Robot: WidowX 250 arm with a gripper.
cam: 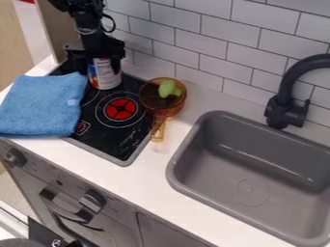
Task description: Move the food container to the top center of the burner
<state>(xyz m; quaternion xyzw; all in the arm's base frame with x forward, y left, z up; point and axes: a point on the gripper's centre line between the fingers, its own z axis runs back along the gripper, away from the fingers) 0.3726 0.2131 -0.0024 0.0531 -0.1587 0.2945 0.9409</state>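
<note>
"Biggest first?"

"Begin with the white counter (145, 183), below a tiled wall (251, 41). Then on to the grey sink (219, 183), set into the counter at the right."

"And left of that?"

"Black stovetop (116, 137) with a grey edge. Over its left side, a blue cloth (42, 103), folded and lying partly on the counter too."

"Next in size?"

"Black faucet (285, 111) behind the sink, curving off towards the right. Then the black gripper (98, 71), hanging down over the back left of the stovetop, just in front of the tiles."

"Doing what with the fingers?"

"Pinching the can between them, near its top, one on either side."

"Something orange nearby?"

"See-through pan (158, 108) at the stovetop's back right, with handle pointing towards the front edge of the counter."

"And the food container?"

"Right there in the grip: a can (105, 81) with a printed label, upright at the back of the stovetop, behind and left of the red-centred burner (120, 109) and left of the pan."

"Smallest?"

"Green piece (169, 89), inside the pan."
</note>
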